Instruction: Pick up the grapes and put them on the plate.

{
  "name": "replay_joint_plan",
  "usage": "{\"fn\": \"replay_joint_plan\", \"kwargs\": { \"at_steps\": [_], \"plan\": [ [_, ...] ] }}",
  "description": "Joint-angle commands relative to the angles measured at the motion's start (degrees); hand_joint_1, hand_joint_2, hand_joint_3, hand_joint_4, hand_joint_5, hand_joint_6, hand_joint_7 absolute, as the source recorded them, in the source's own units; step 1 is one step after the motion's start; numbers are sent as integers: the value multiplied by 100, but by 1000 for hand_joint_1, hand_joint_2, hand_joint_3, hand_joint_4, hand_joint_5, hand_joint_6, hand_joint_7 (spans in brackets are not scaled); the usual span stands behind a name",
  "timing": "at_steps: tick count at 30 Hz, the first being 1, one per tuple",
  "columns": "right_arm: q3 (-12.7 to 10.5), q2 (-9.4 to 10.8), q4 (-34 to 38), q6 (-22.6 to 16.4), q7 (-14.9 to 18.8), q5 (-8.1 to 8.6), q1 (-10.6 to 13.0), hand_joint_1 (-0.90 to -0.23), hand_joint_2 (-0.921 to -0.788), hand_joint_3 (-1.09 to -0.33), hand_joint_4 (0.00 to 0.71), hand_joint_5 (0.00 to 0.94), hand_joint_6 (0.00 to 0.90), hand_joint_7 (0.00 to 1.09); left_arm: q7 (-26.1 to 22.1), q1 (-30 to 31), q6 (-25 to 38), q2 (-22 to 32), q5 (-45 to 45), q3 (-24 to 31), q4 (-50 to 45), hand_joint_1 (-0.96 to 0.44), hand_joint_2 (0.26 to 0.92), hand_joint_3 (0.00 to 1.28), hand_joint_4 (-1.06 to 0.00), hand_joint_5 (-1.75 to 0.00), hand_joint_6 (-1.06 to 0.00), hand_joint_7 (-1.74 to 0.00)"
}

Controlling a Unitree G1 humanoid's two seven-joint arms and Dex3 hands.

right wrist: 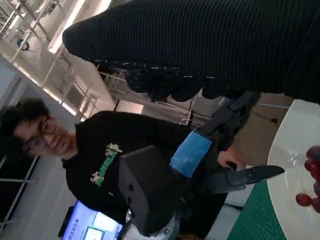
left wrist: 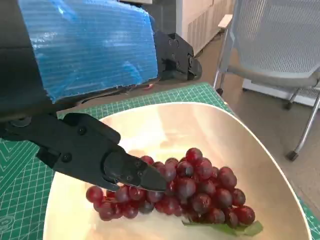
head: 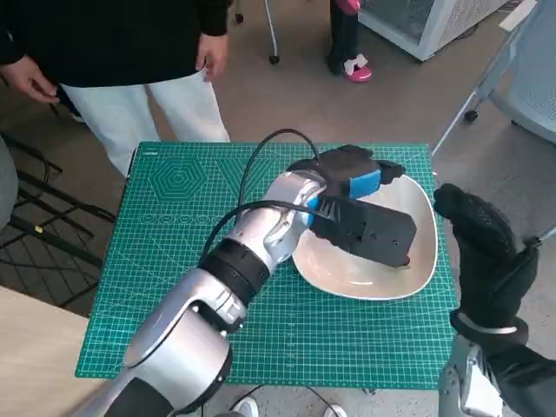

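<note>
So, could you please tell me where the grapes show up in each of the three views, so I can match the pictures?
Head view: not visible; the left hand over the plate covers where they would be.
Left wrist view: the grapes lie in the plate, at the left hand's fingertips.
Right wrist view: only a few grapes at the picture's right edge, on the plate.
Shared landmark: the white plate on the green mat.

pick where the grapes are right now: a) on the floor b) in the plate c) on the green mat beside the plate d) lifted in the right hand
b: the left wrist view shows the grapes lying in the plate, with the left hand's fingers just above the bunch.
</note>
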Motion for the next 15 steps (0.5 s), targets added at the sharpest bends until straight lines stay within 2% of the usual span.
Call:
{"fn": "replay_joint_plan", "kwargs": {
  "at_steps": [1,5,9,13,15],
  "plan": [
    [28,-6,132,51,-53,-64,7,-617,-921,-814,342,0,29,297,243,41,-257,221,-127,113,1,-608,921,30,1,1,-169,-7],
    [48,2,206,43,-52,-70,-60,-612,-921,-815,340,0,26,306,481,223,-535,440,-301,308,-129,-595,921,47,1,1,-167,-5],
    [80,20,242,57,-56,-69,-125,-609,-921,-814,341,1,24,312,1040,567,-958,659,-531,587,-319,-574,921,95,1,1,-174,-7],
    [128,55,275,68,-58,-67,-183,-610,-921,-809,342,1,19,319,1631,1013,-1562,817,-942,1035,-392,-567,921,159,0,1,-188,-13],
    [158,71,301,56,-57,-74,-211,-610,-921,-806,342,1,17,321,1732,1219,-1818,870,-1263,1333,-417,-565,921,182,-3,-1,-198,-17]
  ]
}}
